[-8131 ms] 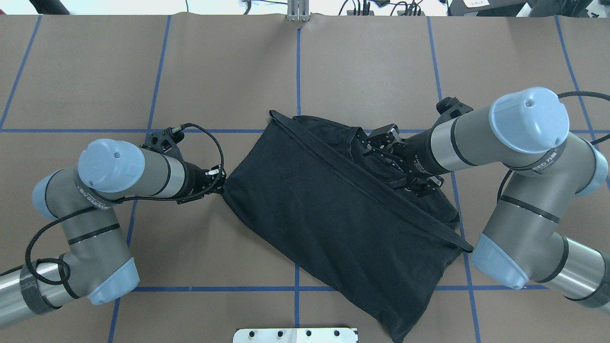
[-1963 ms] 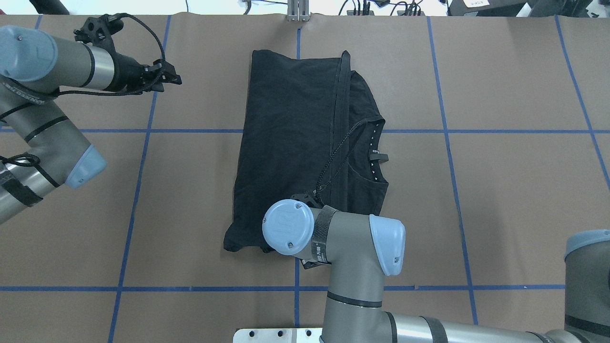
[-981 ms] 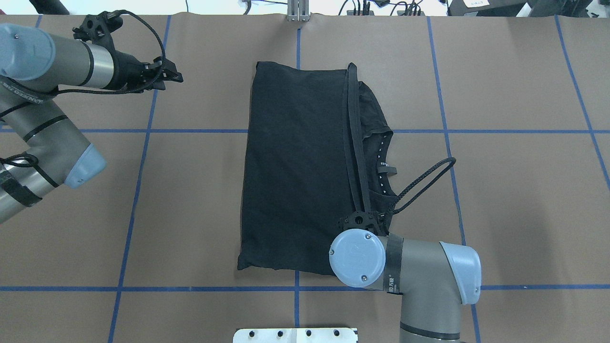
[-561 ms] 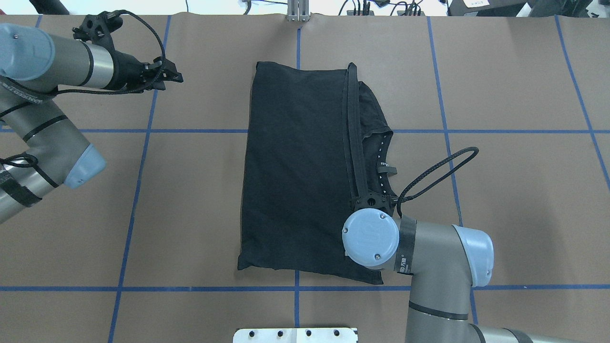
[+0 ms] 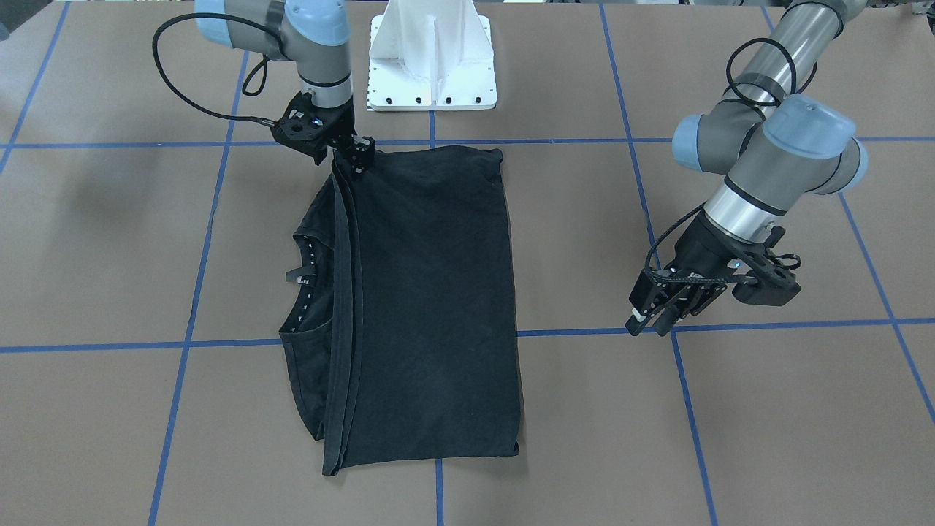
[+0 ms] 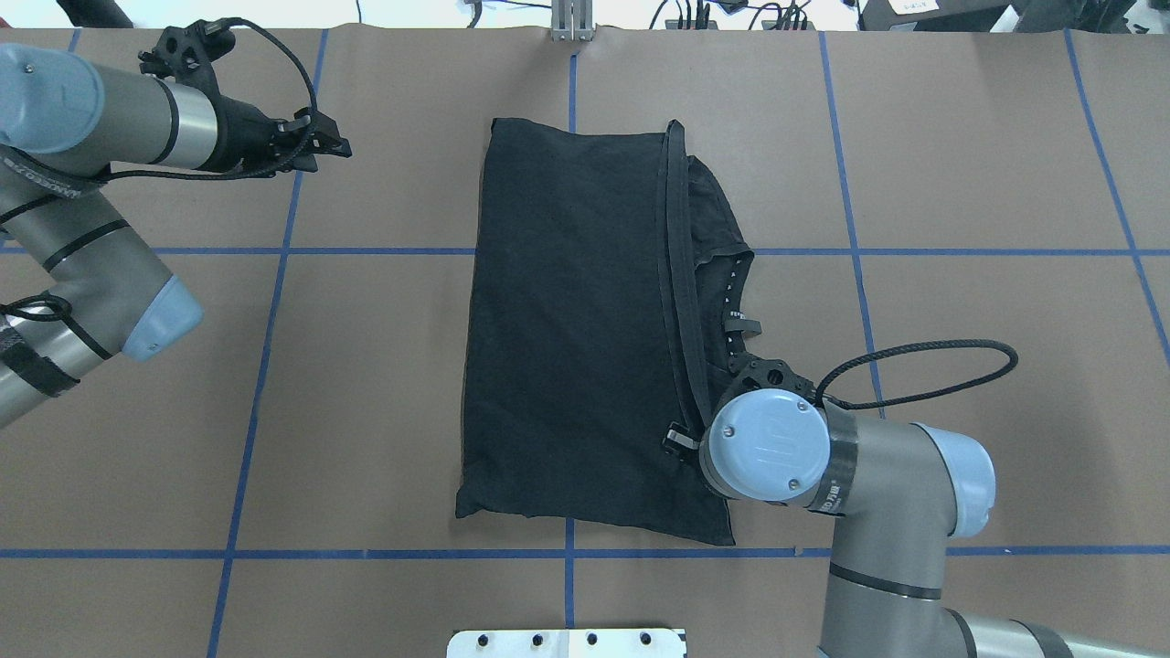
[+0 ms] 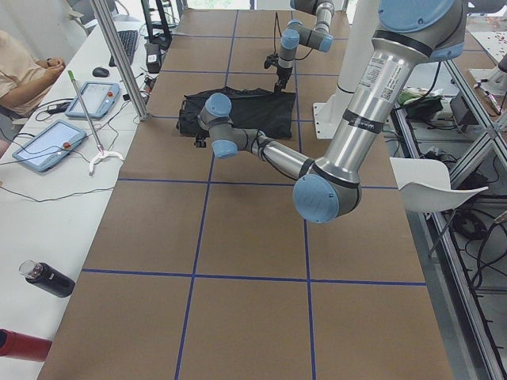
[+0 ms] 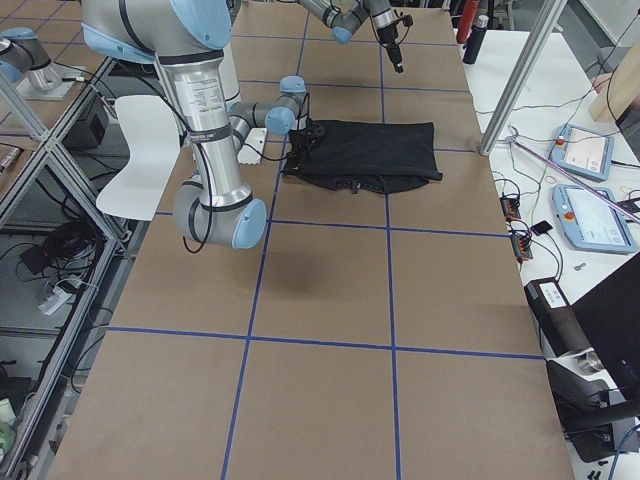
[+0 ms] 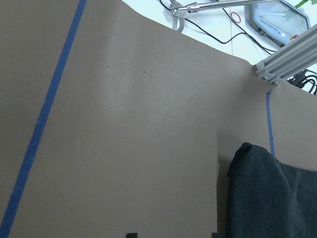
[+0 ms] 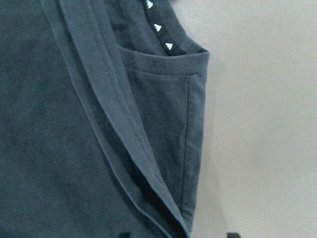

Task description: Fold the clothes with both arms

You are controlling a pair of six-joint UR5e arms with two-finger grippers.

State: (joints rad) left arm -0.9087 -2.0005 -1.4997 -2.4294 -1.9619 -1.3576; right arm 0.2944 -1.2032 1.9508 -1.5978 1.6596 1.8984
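Observation:
The black T-shirt (image 6: 567, 329) lies flat mid-table, folded lengthwise, its hem strip (image 6: 681, 274) running along the fold and its collar (image 6: 736, 302) showing on the right. In the front-facing view my right gripper (image 5: 358, 155) hangs just over the shirt's (image 5: 431, 292) corner nearest the base. The right wrist view has the hem (image 10: 114, 129) and collar (image 10: 158, 27) below, with the fingertips apart, so this gripper is open. My left gripper (image 6: 336, 146) hovers over bare table far to the left, open and holding nothing, as the front-facing view of the left gripper (image 5: 652, 321) also shows.
The white pedestal base (image 5: 431, 73) stands at the table's near edge. Blue tape lines (image 6: 366, 251) grid the brown table. Beyond the far edge, a desk holds tablets (image 7: 47, 146), a person (image 7: 20, 71) sits there, and an aluminium post (image 7: 119, 55) stands.
The shirt went from a diagonal heap held between both grippers to a squared lengthwise fold. In the last second my right wrist swung rightward over its near right corner; shirt and left arm stayed still.

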